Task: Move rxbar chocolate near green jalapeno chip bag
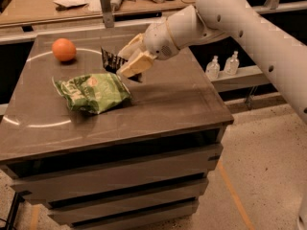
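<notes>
The green jalapeno chip bag lies crinkled on the left half of the dark table top. My gripper is above the table just right of the bag's upper edge, shut on the rxbar chocolate, a dark flat bar that sticks out to the left between the pale fingers. The bar hangs close over the bag's top right corner; whether it touches the table I cannot tell.
A round orange fruit sits at the table's back left. A white painted arc curves across the top. Behind is a cluttered workbench; two small bottles stand on a ledge to the right. Drawer fronts lie below the table.
</notes>
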Controlling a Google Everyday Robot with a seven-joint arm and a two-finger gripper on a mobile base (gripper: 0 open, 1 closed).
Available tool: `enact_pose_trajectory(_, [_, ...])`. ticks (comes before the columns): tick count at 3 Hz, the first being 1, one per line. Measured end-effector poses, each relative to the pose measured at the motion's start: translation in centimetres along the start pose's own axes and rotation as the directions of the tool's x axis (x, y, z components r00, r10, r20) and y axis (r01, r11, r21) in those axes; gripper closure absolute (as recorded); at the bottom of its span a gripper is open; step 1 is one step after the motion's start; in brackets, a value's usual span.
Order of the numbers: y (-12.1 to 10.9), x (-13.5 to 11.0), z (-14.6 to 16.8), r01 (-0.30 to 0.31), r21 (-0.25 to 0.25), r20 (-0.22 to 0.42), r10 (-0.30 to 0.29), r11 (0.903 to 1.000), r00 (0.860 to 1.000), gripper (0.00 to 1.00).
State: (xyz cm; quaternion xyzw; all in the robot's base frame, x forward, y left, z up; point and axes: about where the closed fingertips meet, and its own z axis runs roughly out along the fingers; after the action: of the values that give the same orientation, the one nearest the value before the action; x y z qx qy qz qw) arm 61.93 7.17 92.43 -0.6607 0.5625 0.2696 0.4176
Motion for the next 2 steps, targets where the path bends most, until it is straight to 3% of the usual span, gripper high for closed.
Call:
enact_pose_trajectory(1, [0.4,-0.4,1.9,-0.004,-0.042,0.039,0.006,0.9991,0.999,0.82])
enact_pose_trajectory(2, [0.9,-0.6,3.4,-0.006,-0.064,0.033,0.008,0.998,0.999,0.59])
